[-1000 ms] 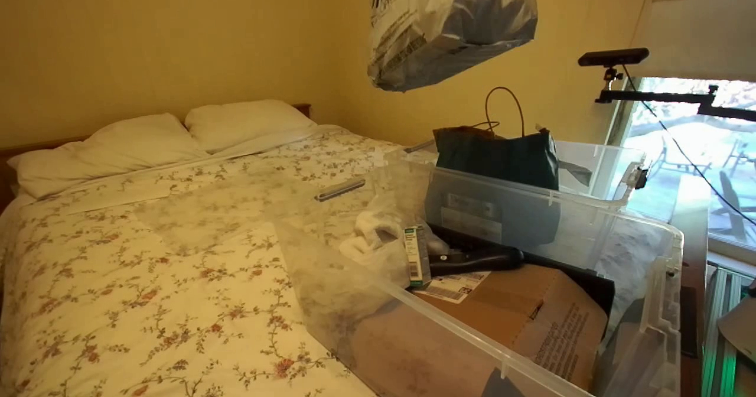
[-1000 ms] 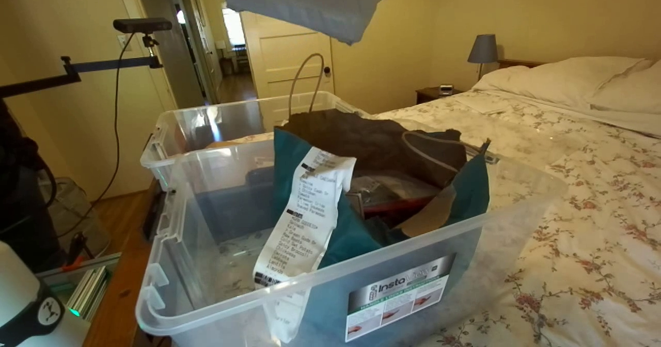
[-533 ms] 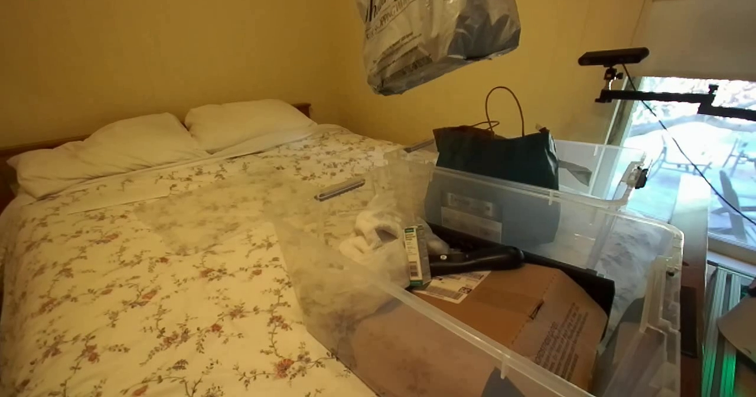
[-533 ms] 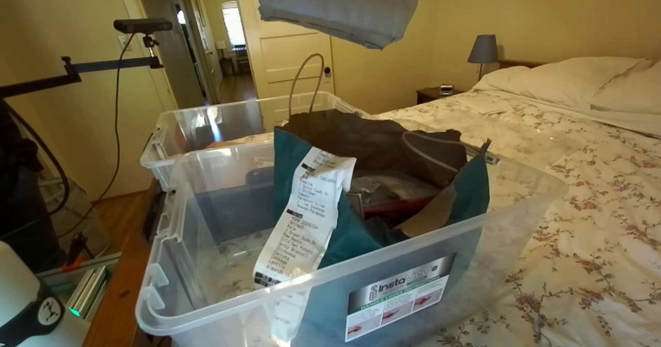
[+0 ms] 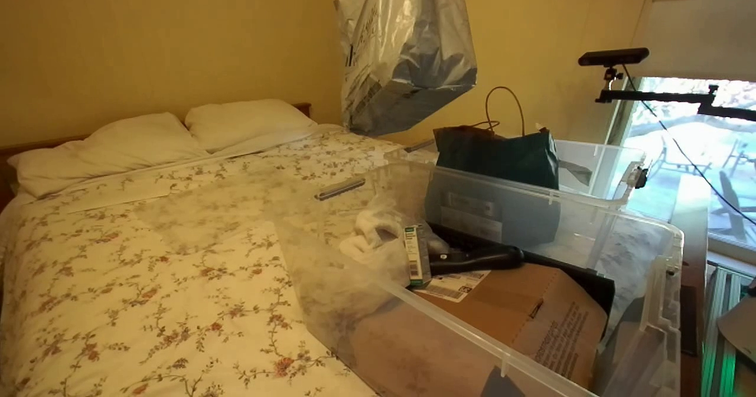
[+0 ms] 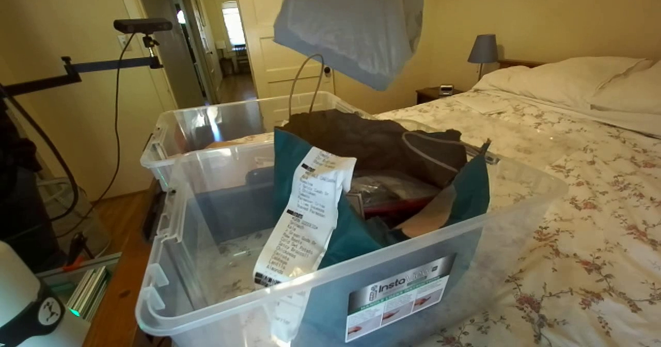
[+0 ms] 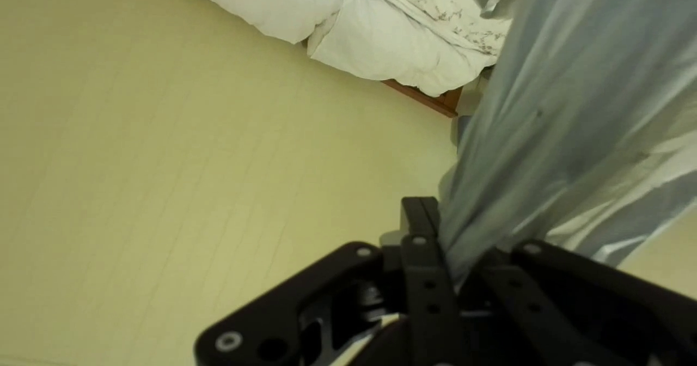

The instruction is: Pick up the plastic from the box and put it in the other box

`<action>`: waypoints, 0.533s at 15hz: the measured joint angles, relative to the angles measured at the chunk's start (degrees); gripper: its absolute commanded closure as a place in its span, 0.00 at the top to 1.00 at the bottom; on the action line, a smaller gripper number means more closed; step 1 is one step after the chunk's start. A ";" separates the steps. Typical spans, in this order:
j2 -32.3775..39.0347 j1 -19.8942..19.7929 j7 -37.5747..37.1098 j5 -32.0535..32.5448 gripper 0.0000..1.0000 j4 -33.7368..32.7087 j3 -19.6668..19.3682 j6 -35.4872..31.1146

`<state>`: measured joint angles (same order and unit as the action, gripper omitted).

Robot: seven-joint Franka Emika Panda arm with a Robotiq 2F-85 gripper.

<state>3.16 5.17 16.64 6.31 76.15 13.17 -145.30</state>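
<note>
While both exterior views crop the top of the plastic bag [image 5: 413, 60], only the wrist view reveals the pincer [image 7: 455, 254], clamped on the gathered film. The bag hangs in the air, higher than the box [image 5: 460, 325] and the other box [image 6: 232, 311]. Its dark print [image 5: 365, 28] shows in an exterior view, along with a brown carton [image 5: 531, 308] lying in the box. A plain grey face [image 6: 341, 21] shows in an exterior view where a printed receipt [image 6: 304, 218] hangs down the teal bag [image 6: 356, 233].

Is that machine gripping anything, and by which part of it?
Yes: the grey-white plastic bag, pinched in the gripper by its gathered upper end. Whether that includes the handles cannot be told.
</note>
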 measured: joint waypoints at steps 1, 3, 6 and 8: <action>0.76 -0.47 0.60 -1.20 0.00 -1.16 -0.30 -0.46; 2.20 -1.59 7.94 -8.98 0.00 -3.94 -0.16 -0.15; 4.62 -4.01 19.56 -22.39 0.00 -8.92 0.18 3.08; 6.78 -5.60 22.84 -29.36 0.00 -12.62 -0.52 5.12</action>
<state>9.94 -0.43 39.48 -23.04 63.54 12.65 -140.18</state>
